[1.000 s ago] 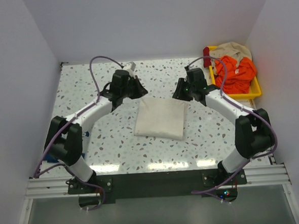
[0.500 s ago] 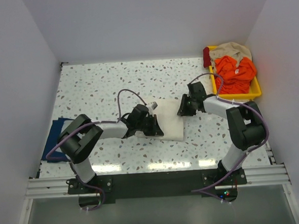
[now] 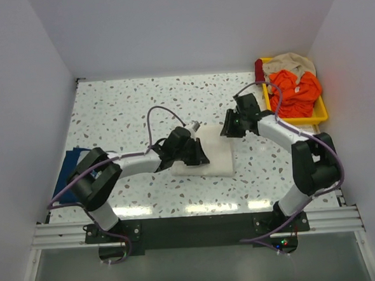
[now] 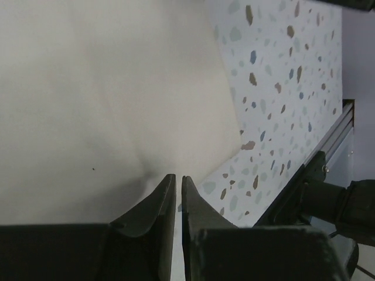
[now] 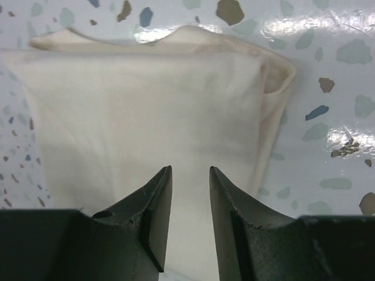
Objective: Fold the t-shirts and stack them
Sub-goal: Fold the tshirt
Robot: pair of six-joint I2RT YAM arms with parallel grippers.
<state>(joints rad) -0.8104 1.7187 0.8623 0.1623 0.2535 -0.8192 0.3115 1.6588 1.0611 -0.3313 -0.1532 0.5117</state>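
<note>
The cream t-shirt (image 3: 220, 156) lies folded into a small rectangle in the middle of the table. My left gripper (image 3: 201, 157) is moving low over its near middle part. In the left wrist view its jaws (image 4: 178, 177) are shut, with nothing between them, and the tips sit at the edge of the cream cloth (image 4: 105, 88). My right gripper (image 3: 227, 129) is at the shirt's far right corner. In the right wrist view (image 5: 190, 170) it is open a little and empty, above the cream cloth (image 5: 146, 111). The navy t-shirt (image 3: 67, 174) lies at the table's left edge, partly hidden by the left arm.
A yellow tray (image 3: 321, 115) at the back right holds an orange cloth (image 3: 293, 91) and a beige cloth (image 3: 292, 61). A dark red item (image 3: 258, 71) stands at its left end. White walls close in the speckled table (image 3: 122, 106).
My left arm swung from the far side of the shirt down over its near middle part. My right gripper dropped to the shirt's right corner, then lifted slightly back. The shirt shifted a little.
</note>
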